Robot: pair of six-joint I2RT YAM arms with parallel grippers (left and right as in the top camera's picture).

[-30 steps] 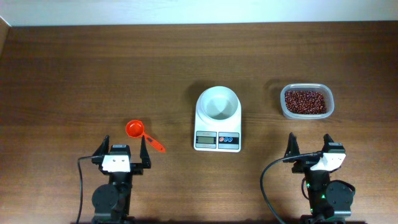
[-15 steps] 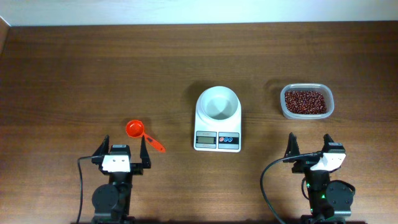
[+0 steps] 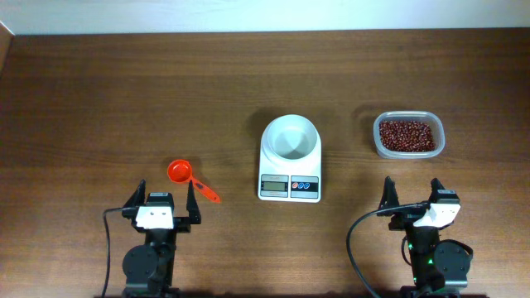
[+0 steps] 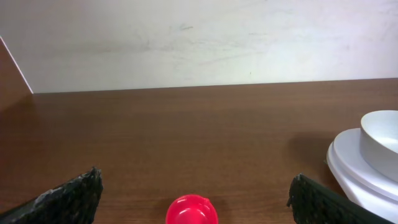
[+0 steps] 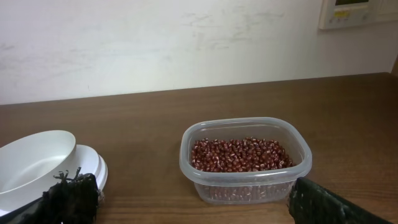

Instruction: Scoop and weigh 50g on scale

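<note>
We see the scale (image 3: 290,160) mid-table, its display too small to read. The beans (image 3: 407,135) lie in a clear tub (image 3: 374,139) at its 2 o'clock. A red scoop (image 3: 180,172) lies at its 8 o'clock, its handle cut off in the left wrist view. Our left gripper (image 3: 164,195) and right gripper (image 3: 411,190) both stand spread wide, holding nothing.

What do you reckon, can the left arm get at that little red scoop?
Probably yes. The red scoop lies on the table just ahead of the open left pincer, with nothing between them; the scale stands well off to the side.
</note>
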